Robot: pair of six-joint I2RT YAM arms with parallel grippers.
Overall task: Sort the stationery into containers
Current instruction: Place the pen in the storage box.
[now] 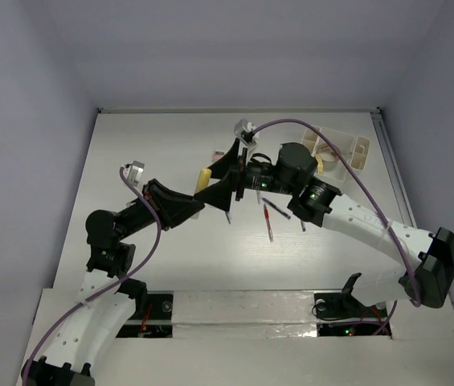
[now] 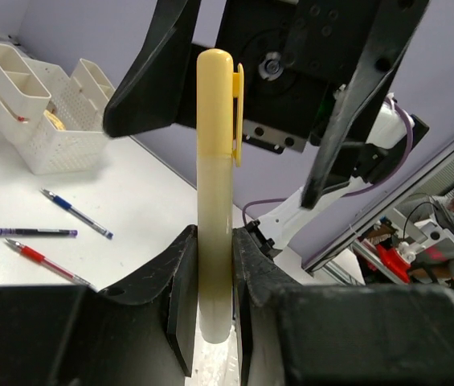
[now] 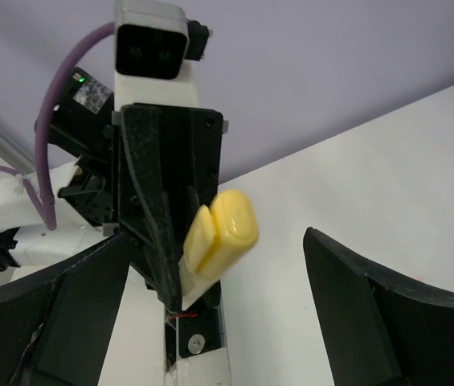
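Left pincer point(image 2: 214, 249): we see it clamped on the upright yellow marker point(image 2: 214, 153).
Right pincer point(image 3: 214, 237): we see it apart, flanking that marker's top.

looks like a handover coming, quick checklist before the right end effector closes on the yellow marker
1. Left end effector shut on yellow marker: ok
2. Marker upright, cap end clear above the grip: ok
3. Right end effector open: ok
4. Cap lined up inside its gap: ok
5. Cap deep enough for a firm grip: cannot tell
6. Free compartment in organizer for it: cannot tell
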